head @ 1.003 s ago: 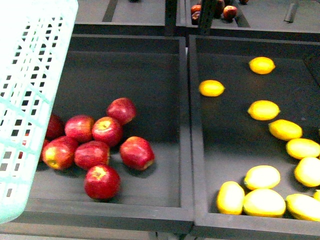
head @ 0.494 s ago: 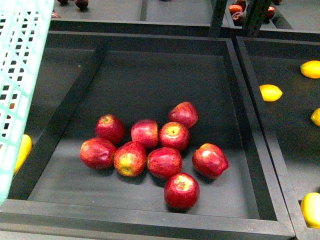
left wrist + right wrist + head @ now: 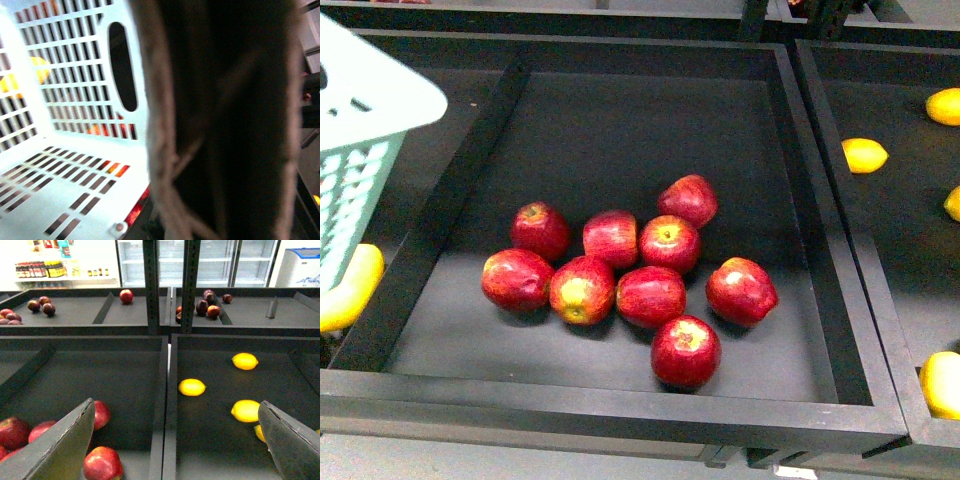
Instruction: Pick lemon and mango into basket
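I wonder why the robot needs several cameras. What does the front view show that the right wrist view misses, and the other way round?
Only the front view: a corner of the pale teal basket, an elongated yellow fruit at the far left, likely the mango, and the whole cluster of nine red apples. Only the right wrist view: the open right gripper, dark red fruit on a back shelf, and glass-door coolers. Both: some apples, and lemons in the neighbouring bin.

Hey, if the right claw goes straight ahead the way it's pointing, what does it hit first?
Likely the black divider between the two trays, with a lemon just beside that line; depth is unclear.
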Controlling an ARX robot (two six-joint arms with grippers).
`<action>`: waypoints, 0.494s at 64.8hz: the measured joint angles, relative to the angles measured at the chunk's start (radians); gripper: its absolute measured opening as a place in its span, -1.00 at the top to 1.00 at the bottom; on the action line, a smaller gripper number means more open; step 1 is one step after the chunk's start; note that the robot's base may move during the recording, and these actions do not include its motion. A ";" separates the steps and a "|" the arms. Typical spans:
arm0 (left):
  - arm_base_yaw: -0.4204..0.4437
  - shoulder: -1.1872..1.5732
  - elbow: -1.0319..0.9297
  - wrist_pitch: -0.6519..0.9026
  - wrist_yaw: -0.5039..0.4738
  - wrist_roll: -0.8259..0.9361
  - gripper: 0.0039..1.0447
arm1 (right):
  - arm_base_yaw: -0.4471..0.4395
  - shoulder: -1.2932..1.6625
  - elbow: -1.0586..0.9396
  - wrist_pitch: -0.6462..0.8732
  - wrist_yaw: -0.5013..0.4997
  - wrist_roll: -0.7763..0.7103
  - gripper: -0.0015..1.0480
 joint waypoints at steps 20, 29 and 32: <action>-0.148 0.271 0.195 0.092 0.045 0.021 0.91 | 0.000 0.000 0.000 0.000 0.000 0.000 -0.83; -0.205 0.371 0.247 0.097 0.040 0.039 0.91 | 0.000 0.000 0.000 0.000 0.000 0.000 -0.83; -0.222 0.395 0.269 0.082 0.053 0.043 0.91 | 0.000 0.000 0.000 0.000 0.000 0.000 -0.83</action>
